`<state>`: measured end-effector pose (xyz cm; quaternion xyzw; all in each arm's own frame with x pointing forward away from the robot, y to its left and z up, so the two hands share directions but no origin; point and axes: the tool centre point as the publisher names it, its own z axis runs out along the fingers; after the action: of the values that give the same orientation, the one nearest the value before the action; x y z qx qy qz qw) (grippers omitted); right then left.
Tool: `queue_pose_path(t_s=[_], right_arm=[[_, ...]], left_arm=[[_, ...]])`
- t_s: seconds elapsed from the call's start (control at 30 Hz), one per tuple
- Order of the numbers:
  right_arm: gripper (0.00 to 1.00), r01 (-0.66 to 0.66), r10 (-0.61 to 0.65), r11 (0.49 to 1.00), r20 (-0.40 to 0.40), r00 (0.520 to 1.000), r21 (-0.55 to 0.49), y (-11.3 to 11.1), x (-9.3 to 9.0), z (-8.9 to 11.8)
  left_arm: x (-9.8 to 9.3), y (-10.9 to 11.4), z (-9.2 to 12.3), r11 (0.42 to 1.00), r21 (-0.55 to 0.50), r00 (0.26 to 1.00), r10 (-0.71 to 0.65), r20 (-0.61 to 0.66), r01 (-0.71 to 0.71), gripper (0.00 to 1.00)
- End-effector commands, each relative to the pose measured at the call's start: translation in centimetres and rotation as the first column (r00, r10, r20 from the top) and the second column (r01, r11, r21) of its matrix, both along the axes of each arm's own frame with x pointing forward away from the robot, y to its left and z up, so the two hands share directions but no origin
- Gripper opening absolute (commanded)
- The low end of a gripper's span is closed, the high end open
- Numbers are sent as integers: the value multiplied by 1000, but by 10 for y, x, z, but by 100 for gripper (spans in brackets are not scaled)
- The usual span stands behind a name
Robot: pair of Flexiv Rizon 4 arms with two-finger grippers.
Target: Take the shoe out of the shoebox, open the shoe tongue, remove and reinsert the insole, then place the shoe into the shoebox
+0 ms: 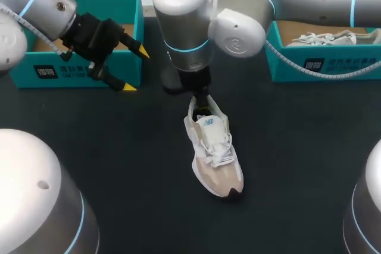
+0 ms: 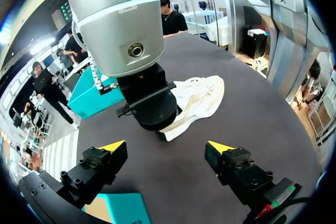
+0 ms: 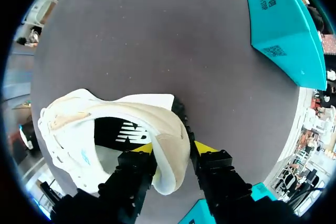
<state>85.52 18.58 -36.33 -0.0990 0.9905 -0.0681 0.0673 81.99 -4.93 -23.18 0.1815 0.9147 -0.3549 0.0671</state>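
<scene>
A dark, matte table (image 1: 309, 165) spreads below me from its near edge to the far one. At its far right stands an open teal box (image 1: 280, 71) with a label on its near wall. A pale spare shoe (image 1: 324, 38) with white laces lies inside it.

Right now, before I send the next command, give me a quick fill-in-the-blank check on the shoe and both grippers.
1. The shoe rests out of its box, on the dark ____.
2. The right gripper is clamped on the shoe's ____.
3. The left gripper hovers with its fingers ____, holding nothing.
4. The other shoe lies in the teal box on the robot's ____ side.

Missing words: table; heel; open; right.
</scene>
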Motion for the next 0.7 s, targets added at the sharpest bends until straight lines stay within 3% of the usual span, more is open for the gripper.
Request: queue_pose_path(t_s=[0.03, 0.27, 0.4, 0.57, 0.7], right_arm=[[0, 21, -21, 1000, -2, 1000, -21, 2, 1, -9], [0, 116, -116, 993, 25, 993, -9, -6, 0, 6], [0, 143, -142, 990, 22, 990, -6, -15, -2, 44], [0, 75, -74, 996, -20, 997, 52, -23, 0, 104], [0, 102, -104, 991, 21, 994, 81, -35, 4, 145]], left_arm=[[0, 0, 0, 1000, 2, 1000, 0, 0, 0, 100], [0, 0, 0, 1000, 2, 1000, 0, 0, 0, 100], [0, 0, 0, 1000, 2, 1000, 0, 0, 0, 100], [0, 0, 0, 1000, 2, 1000, 0, 0, 0, 100], [0, 0, 0, 1000, 2, 1000, 0, 0, 0, 100]])
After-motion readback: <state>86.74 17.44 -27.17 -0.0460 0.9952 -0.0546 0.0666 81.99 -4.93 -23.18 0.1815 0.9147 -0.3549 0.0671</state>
